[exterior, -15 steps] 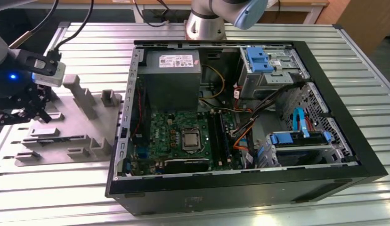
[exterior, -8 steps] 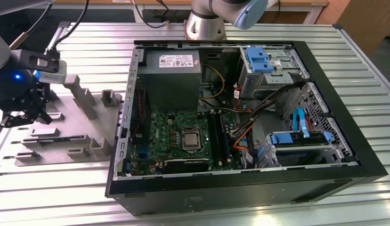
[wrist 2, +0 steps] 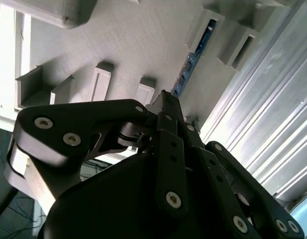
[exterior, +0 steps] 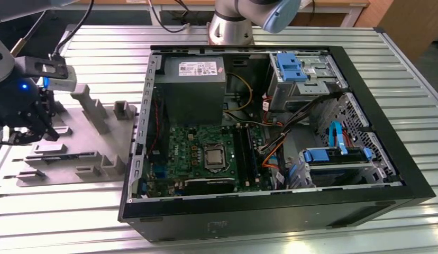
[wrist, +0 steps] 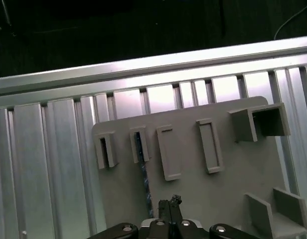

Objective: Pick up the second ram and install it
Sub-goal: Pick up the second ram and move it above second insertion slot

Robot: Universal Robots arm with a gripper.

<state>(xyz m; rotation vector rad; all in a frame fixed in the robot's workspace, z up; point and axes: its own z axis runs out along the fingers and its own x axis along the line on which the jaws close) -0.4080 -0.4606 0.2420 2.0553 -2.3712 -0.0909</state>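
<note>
Ribbed table bears fixture (second ram seemingly slotted).

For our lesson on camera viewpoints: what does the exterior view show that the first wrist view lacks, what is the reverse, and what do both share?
Exterior view's extras: the open computer case with its motherboard. First wrist view's extra: the dark space beyond the table's rail. Shared: the grey fixture plate, the second ram set in it, and the end effector.
</note>
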